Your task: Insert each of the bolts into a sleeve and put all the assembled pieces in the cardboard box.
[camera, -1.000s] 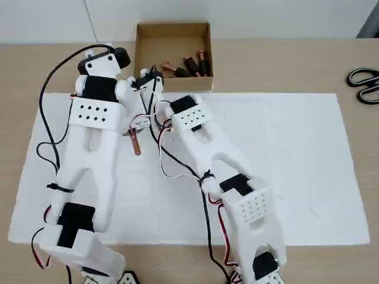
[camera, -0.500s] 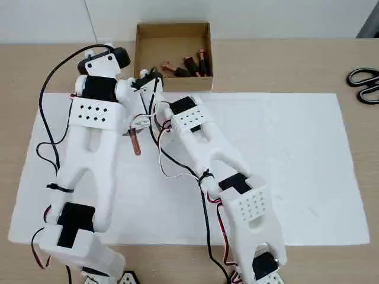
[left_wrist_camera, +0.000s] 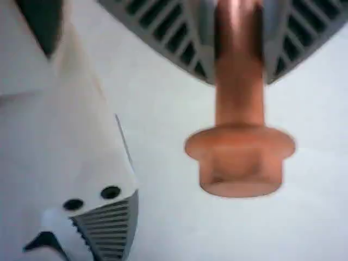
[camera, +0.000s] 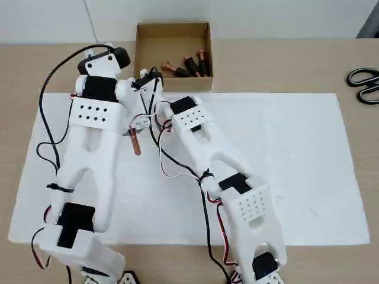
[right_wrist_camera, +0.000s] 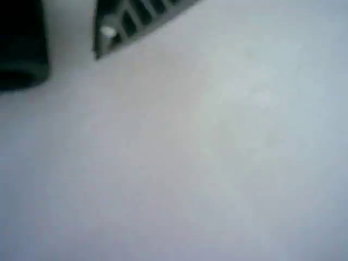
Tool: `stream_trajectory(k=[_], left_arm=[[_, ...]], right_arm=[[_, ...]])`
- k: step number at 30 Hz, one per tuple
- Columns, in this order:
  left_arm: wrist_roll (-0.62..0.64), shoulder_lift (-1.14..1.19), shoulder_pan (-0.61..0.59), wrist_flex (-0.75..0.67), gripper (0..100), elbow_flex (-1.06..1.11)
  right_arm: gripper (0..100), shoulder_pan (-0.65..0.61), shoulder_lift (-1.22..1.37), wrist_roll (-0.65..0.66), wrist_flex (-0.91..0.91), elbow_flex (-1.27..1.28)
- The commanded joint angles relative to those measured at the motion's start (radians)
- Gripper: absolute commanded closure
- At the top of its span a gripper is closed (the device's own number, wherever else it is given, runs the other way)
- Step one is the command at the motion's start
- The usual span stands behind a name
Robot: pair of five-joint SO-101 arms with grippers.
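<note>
left gripper (left_wrist_camera: 239, 60) clamped on copper bolt (left_wrist_camera: 240, 160), over white sheet (camera: 290, 154)

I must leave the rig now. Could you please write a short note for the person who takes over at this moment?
Left gripper: fingers shut on a copper bolt, head down, above the white sheet.
Right gripper: close beside it, near the cardboard box; its hold cannot be judged.
Done: a few assembled pieces lie in the box.
Left: this bolt needs a sleeve, then goes into the box.
</note>
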Motion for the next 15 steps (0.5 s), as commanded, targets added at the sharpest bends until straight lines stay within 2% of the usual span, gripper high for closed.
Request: stream_trajectory(k=[1,5,15], left_arm=[[-0.006,-0.057,-0.002,0.011,99,0.008],[-0.006,-0.057,-0.003,0.011,99,0.012],[-0.006,-0.057,0.0,0.011,99,0.012]], right_arm=[[82.3,-0.002,-0.004,0.012,0.002,-0.032],[83.2,-0.002,-0.004,0.012,0.004,-0.032],[94.8,0.024,-0.005,0.011,0.03,-0.032]])
